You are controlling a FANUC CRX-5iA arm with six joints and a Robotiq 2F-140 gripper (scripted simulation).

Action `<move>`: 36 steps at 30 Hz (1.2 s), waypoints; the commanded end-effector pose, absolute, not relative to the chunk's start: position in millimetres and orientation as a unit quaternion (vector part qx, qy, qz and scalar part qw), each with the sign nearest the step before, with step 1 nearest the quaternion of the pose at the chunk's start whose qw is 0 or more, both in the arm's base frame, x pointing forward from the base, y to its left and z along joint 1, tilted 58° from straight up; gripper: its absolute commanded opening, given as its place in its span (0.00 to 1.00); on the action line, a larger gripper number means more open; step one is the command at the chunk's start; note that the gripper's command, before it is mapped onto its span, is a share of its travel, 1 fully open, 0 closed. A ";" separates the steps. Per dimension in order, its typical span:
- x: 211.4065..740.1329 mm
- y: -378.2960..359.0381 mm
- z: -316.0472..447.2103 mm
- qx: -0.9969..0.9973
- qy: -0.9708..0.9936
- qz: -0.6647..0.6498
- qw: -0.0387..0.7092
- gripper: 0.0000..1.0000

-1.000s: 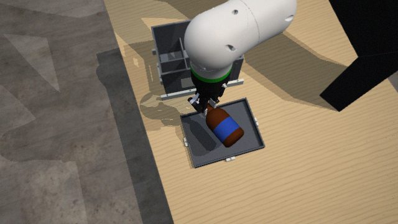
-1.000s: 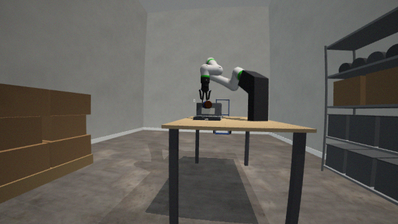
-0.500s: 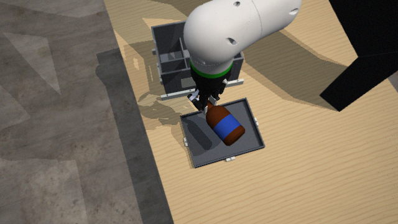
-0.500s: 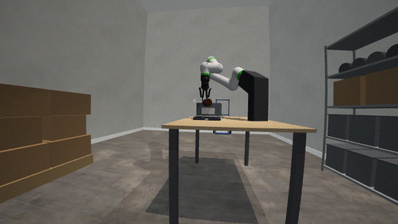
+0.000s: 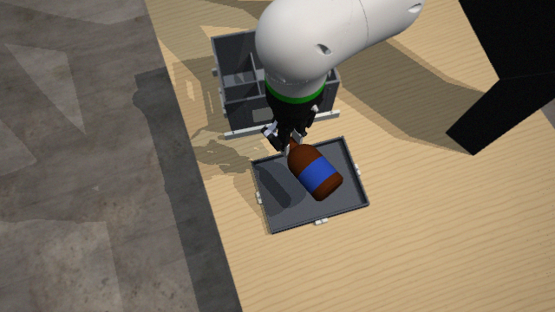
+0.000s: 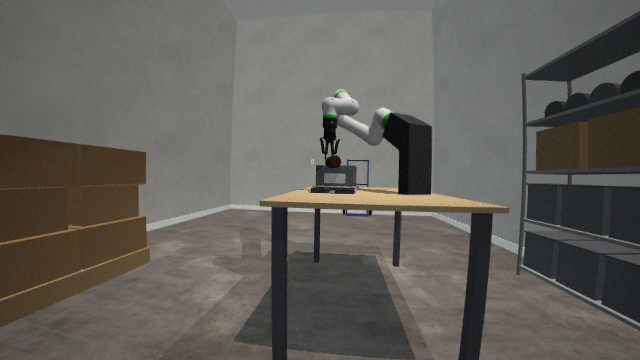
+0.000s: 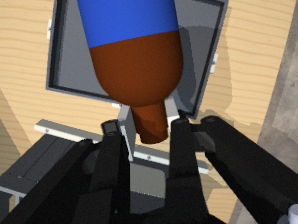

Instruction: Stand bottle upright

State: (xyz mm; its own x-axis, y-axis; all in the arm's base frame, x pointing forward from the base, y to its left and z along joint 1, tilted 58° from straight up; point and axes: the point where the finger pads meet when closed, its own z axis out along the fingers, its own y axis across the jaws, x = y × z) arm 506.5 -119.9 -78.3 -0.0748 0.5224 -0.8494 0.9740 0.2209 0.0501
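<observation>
Gripping the brown bottle [image 5: 313, 171] [image 6: 334, 161] [image 7: 137, 70] by its neck, with the jaws closing from both sides of it in the gripper [image 5: 291, 143] [image 6: 330, 153] [image 7: 149, 110]

Holding it off the tray [image 5: 286, 221] [image 6: 334, 190] [image 7: 200, 15] and lying over on its side rather than standing, as seen in the exterior view

In the top view, pointing the bottle's neck toward eleven o'clock and its base toward five, over the tray's upper part, and showing a blue label [image 5: 318, 173] [image 7: 130, 22] around the body

In the wrist view, pointing the base toward twelve and the neck toward six, between the pale finger pads

Resting flat on the table [image 5: 412, 243] [image 6: 385, 200], in the tray's case, and apart from the bottle

Standing upright between eleven and twelve o'clock of the tray in the top view, in the case of the crate [image 5: 236, 114] [image 6: 321, 175], behind a pale strip [image 5: 247, 131] [image 7: 75, 135]
</observation>
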 end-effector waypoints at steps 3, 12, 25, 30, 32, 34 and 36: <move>505.4 -115.2 -75.5 0.554 0.675 -0.286 0.394 0.00; 504.0 -110.0 -72.1 0.554 0.675 -0.286 0.394 0.00; 503.2 -106.7 -70.0 0.554 0.675 -0.286 0.394 0.00; 503.1 -106.2 -69.7 0.554 0.675 -0.286 0.394 0.00; 503.0 -106.1 -69.7 0.554 0.675 -0.286 0.394 0.00; 503.0 -106.0 -69.6 0.554 0.675 -0.286 0.394 0.00; 503.0 -105.9 -69.5 0.554 0.675 -0.286 0.394 0.00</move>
State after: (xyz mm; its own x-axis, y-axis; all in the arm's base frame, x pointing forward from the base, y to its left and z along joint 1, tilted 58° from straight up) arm 503.0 -106.4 -69.6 -0.0748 0.5224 -0.8494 0.9740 0.2208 0.0500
